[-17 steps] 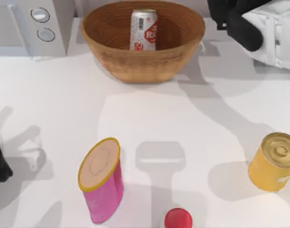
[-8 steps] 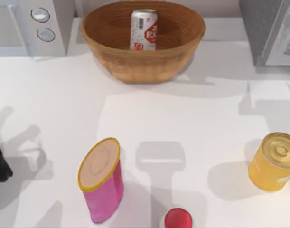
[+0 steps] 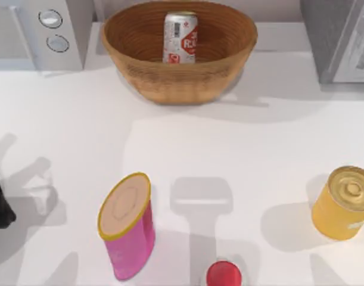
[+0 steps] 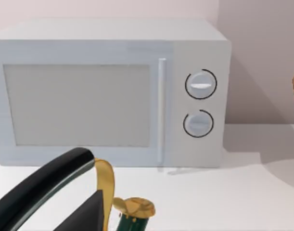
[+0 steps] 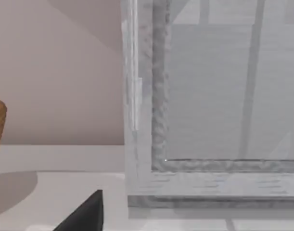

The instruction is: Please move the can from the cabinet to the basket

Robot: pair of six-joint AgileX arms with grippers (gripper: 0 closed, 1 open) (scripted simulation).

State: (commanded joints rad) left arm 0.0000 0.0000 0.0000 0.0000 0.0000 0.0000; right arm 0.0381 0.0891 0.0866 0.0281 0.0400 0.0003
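Nothing on the table has shifted over the last half second; a second ago the right arm loomed at the top view's upper right, and it has since left that corner. The slim silver can with the red-and-white label [image 3: 180,37] stands upright inside the light brown woven wicker basket [image 3: 170,80], at upper centre. My left gripper [image 4: 91,202] sits low in the left wrist view before the white microwave [image 4: 113,91]; whether its pincer is wide or narrow I cannot tell. A dark tip of my right gripper [image 5: 86,214] shows beside the grey cabinet [image 5: 209,110]; its state I cannot tell either.

White table [image 3: 80,119], pale pink wall [image 4: 262,57], soft overhead shadows
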